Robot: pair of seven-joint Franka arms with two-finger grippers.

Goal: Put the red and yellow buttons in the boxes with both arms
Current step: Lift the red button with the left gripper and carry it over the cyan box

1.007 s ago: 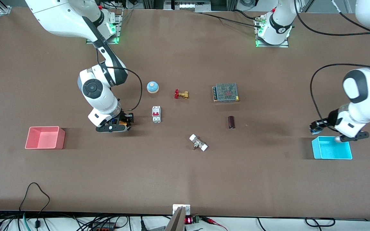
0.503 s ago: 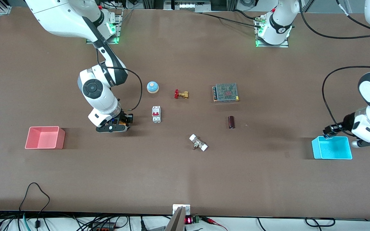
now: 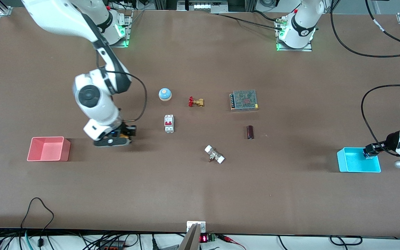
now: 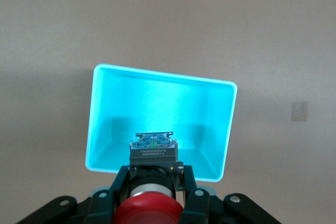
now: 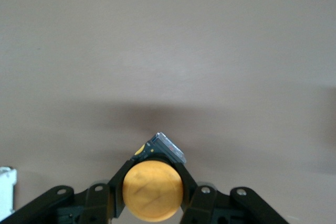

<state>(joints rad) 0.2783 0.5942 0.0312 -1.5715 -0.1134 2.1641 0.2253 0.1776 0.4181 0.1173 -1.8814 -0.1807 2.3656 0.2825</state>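
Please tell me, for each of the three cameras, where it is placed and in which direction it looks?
Front view: high across the table, facing both arm bases; shows both arms, pink box, cyan box.
Left wrist view: on the left arm's wrist, looking down past the left gripper with the red button into the cyan box.
Right wrist view: on the right wrist, looking down past the right gripper with the yellow button at bare table.
Front and left wrist views share the cyan box.

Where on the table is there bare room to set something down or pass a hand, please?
Bare tabletop runs along the camera edge, nearer than the pink box, white fitting and cyan box. Another free patch lies between the dark cylinder and the cyan box. It is crowded mid-table around the bell, breaker, brass valve and power supply.
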